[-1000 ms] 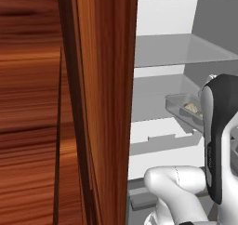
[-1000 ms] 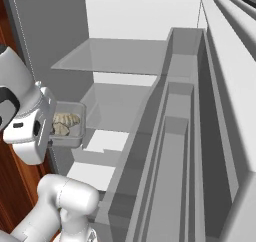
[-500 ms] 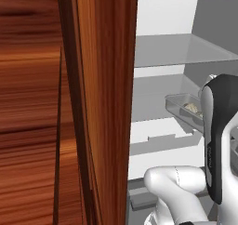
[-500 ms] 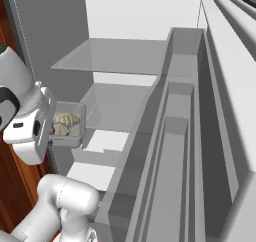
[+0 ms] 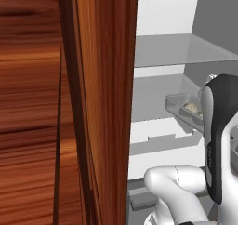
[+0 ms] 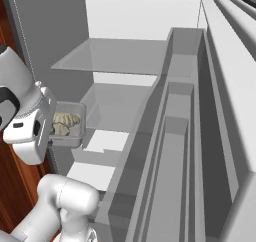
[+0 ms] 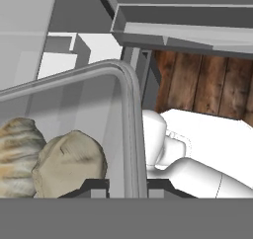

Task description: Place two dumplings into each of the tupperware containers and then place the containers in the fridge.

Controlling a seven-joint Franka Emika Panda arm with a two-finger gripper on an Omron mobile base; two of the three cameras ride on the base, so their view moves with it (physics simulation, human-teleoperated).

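Observation:
One tupperware container (image 7: 129,129), a grey translucent tray, is pinched by its rim in my gripper (image 7: 127,187), which is shut on it. Two pale crimped dumplings (image 7: 69,163) lie side by side inside it. From the bases, the same container (image 6: 76,131) (image 5: 179,104) with its dumplings (image 6: 65,123) (image 5: 191,108) hangs inside the open fridge (image 6: 140,21), between the upper glass shelf (image 6: 115,56) and the lower shelf (image 6: 117,103). I cannot tell whether the tray touches a shelf. The arm's dark-and-white hand covers the container's near end.
A reddish wooden cabinet panel (image 5: 93,103) stands close on the left of the fridge opening. The fridge door with its stacked grey bins (image 6: 182,116) stands open on the right. White drawers (image 5: 158,140) lie below the lower shelf. Wooden boards (image 7: 207,85) show beneath the hand.

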